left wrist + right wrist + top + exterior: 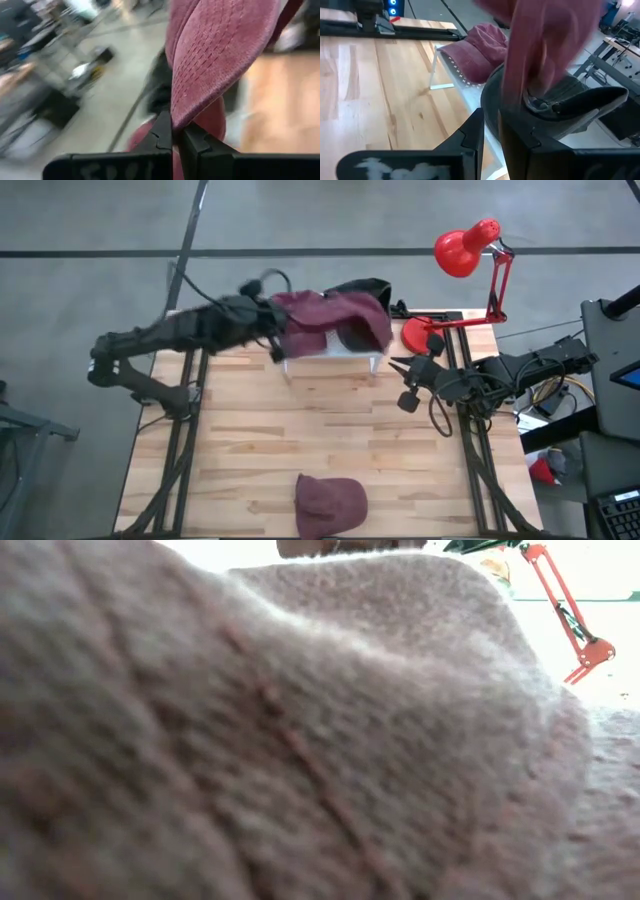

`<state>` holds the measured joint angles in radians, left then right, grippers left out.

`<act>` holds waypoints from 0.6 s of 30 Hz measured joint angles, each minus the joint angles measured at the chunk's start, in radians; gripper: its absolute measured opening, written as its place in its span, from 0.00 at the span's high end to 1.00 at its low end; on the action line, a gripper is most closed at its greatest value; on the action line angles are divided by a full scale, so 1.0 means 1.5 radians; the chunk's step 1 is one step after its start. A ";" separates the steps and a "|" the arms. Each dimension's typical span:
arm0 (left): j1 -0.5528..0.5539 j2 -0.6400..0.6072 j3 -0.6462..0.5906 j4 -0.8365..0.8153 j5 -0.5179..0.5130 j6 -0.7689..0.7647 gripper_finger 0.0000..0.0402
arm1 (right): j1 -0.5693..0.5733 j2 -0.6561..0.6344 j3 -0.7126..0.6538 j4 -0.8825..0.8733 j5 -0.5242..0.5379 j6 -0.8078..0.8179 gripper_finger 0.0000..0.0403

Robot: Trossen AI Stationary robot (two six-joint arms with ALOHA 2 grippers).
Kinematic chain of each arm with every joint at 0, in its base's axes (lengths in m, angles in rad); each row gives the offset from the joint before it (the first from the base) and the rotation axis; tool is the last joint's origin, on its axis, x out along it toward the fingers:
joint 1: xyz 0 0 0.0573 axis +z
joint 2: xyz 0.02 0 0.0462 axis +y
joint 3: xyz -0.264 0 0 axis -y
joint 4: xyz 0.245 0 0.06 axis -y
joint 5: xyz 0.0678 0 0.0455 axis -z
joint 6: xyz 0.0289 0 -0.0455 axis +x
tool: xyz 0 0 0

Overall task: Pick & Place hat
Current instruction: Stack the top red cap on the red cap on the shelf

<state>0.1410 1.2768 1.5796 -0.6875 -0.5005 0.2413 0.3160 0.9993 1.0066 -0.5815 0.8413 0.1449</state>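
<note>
A maroon corduroy hat [345,310] is held up over the white rack [330,356] at the table's far edge, with my left gripper [175,136] shut on it. A second maroon hat [475,50] lies on the rack. A dark grey cap [560,102] sits at the rack's right end, and my right gripper [491,137] is nearly shut, empty, in front of it. A third maroon hat [330,502] lies at the table's near edge and fills the low view [300,740]. My left gripper pinches the edge of the maroon hat's stitched brim [176,119] between its two fingers, coming nearly level from the table's left. The hat is lifted and spreads out beyond the fingers above the rack. My right gripper has nothing between its two fingers, coming from the table's right and slanting down. The fingers themselves hide part of the dark cap. The cap lies beyond the fingers, on the rack.
A red desk lamp [468,250] stands at the far right, its round base [415,332] close to my right gripper. Bare wooden tabletop [300,430] spans the middle.
</note>
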 joint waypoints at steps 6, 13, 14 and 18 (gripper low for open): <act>0.036 -0.044 0.001 -0.100 -0.175 0.036 0.99 | -0.001 0.002 0.000 0.050 0.000 0.006 0.87; 0.010 -0.072 0.001 -0.154 -0.318 0.022 0.99 | -0.007 0.007 0.000 0.108 0.000 -0.014 0.87; 0.000 -0.078 0.004 -0.153 -0.311 0.012 0.99 | -0.008 0.008 -0.001 0.110 0.000 -0.013 0.87; -0.034 -0.115 0.024 -0.168 -0.255 -0.044 0.99 | -0.015 0.021 -0.001 0.118 0.000 -0.006 0.87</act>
<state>0.0903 1.1038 1.6158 -0.9395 -0.8828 0.1759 0.2934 1.0307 1.0058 -0.4050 0.8407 0.1364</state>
